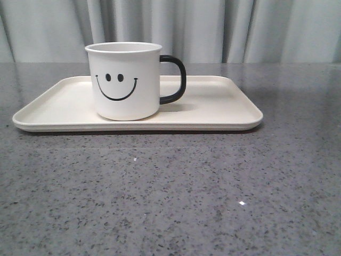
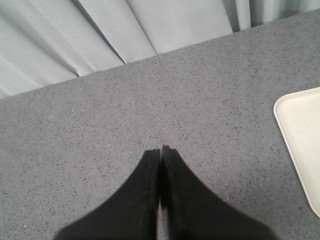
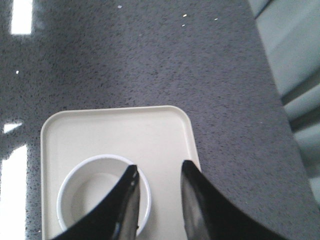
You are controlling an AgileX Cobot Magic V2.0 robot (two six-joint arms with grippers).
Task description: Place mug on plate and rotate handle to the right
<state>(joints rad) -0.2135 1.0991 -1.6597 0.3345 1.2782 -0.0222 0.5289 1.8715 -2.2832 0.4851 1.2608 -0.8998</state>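
The white mug (image 1: 128, 80) with a black smiley face stands upright on the left half of the cream plate (image 1: 213, 106). Its black handle (image 1: 178, 80) points to the right. Neither gripper shows in the front view. My right gripper (image 3: 159, 166) hangs open above the plate (image 3: 115, 130), one finger crossing over the rim of the mug (image 3: 85, 195). The edge of the rim and bare plate show between its fingers, and the handle is hidden in that view. Off to the side, my left gripper (image 2: 160, 149) is shut and empty over the table, with a corner of the plate (image 2: 305, 140) beside it.
The plate rests on a grey speckled table (image 1: 170, 202) that stretches wide in front and to both sides. A pale pleated curtain (image 1: 213, 26) closes off the back edge.
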